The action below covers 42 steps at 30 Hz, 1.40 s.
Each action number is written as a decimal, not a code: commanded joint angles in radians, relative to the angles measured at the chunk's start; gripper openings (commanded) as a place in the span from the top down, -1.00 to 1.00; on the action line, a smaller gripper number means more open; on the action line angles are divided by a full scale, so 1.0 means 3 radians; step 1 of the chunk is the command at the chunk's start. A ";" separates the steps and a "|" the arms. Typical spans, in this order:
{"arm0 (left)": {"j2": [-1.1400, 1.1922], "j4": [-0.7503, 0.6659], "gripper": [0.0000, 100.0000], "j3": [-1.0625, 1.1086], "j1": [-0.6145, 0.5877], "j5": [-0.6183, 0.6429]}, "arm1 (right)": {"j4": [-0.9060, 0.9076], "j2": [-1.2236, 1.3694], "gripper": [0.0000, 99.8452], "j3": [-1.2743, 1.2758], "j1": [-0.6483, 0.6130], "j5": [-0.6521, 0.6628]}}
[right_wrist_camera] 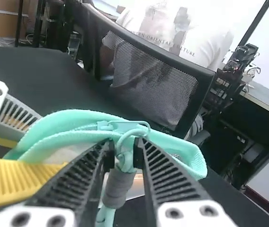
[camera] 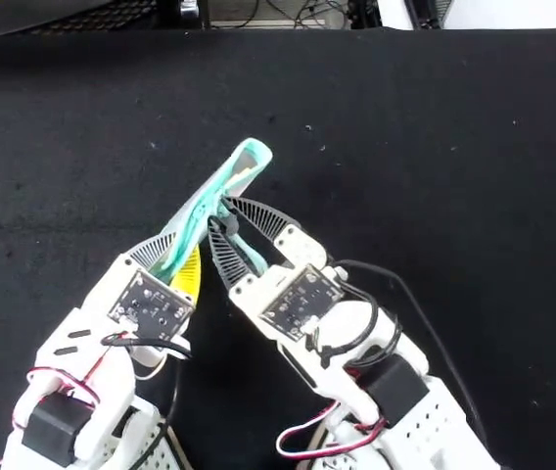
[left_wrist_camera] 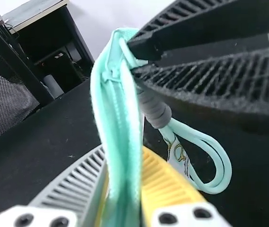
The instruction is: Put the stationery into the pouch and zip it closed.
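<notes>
A mint-green pouch (camera: pixel 214 196) is held up edge-on above the black table (camera: pixel 435 147). My left gripper (camera: pixel 178 257), with one grey finger (left_wrist_camera: pixel 73 189) and one yellow finger (left_wrist_camera: pixel 165 184), is shut on the lower end of the pouch (left_wrist_camera: pixel 118 118). My right gripper (camera: pixel 227 220), with black ribbed fingers (right_wrist_camera: pixel 167 179), is part open around the zipper pull (right_wrist_camera: pixel 125 139) at the pouch's top seam (right_wrist_camera: pixel 73 125). The pull's green cord loop (left_wrist_camera: pixel 215 165) and a grey sleeve (left_wrist_camera: pixel 153 111) hang below the black fingers. What is inside the pouch is hidden.
The black cloth spreads wide on every side of the arms. Its far edge (camera: pixel 278 27) borders cables and equipment. A black mesh chair (right_wrist_camera: pixel 148 90) stands beyond the table in the right wrist view. The two arm bodies sit close together at the near edge.
</notes>
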 commanded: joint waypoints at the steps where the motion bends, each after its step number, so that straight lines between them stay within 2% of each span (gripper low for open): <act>1: 0.0005 0.0041 0.94 0.0038 0.0003 0.0015 | -0.0128 0.0274 0.81 -0.0187 -0.0041 -0.0041; 8: 0.0000 0.0041 0.94 0.0038 0.0003 0.0015 | -0.0123 0.0458 0.84 -0.0355 -0.0020 -0.0041; 12: 0.0000 0.0041 0.94 0.0038 0.0003 0.0015 | -0.0102 0.0458 0.98 -0.0453 0.0102 -0.0031; 26: 0.0000 0.0041 0.94 0.0038 0.0003 0.0015 | -0.0092 0.0458 0.96 -0.0458 0.0307 -0.0041; 34: 0.0000 0.0041 0.94 0.0038 0.0003 0.0015 | 0.0297 0.0263 0.96 -0.0453 0.0414 -0.0041; 42: 0.0000 0.0041 0.94 0.0038 0.0003 0.0015 | 0.0327 0.0008 0.96 -0.0453 0.0430 -0.0041</act>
